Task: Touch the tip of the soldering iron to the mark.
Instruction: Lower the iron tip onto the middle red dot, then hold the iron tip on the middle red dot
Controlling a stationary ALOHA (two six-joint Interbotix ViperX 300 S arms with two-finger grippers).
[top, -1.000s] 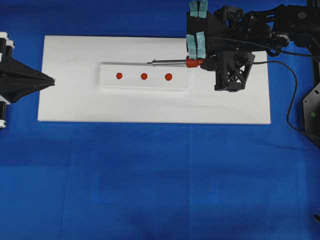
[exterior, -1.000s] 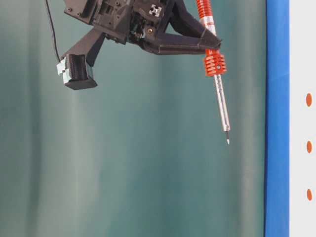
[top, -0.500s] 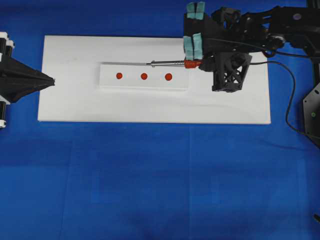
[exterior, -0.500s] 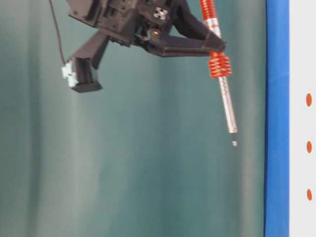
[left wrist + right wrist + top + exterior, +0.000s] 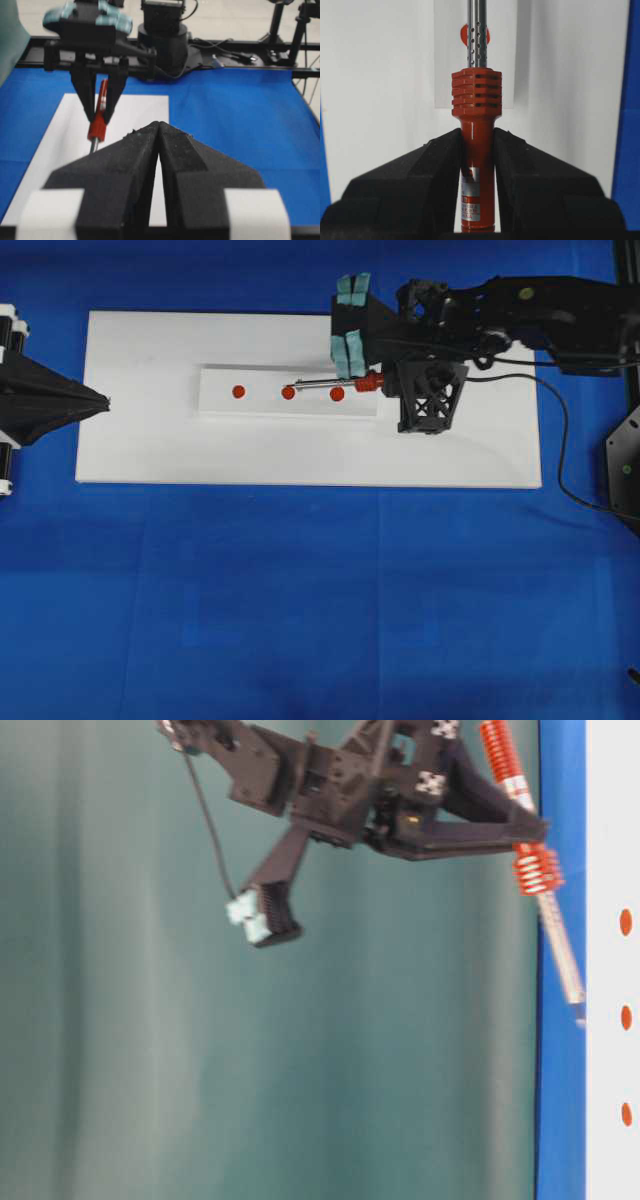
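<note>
Between the two black fingers of the right gripper [image 5: 477,145] sits the red handle of the soldering iron [image 5: 335,384], squeezed tight. Its thin silver shaft sticks out ahead of the gripper, over a small white strip [image 5: 288,392] on a big white board [image 5: 300,455]. Three red dots sit in a row on that strip. Nearest the gripper is one dot [image 5: 337,394], just beside the shaft from above, and the point reaches out past it toward the middle dot [image 5: 288,393]. Whether the point touches anything, I cannot tell. Far across the board, the left gripper [image 5: 158,131] has its fingers pressed together, holding nothing.
</note>
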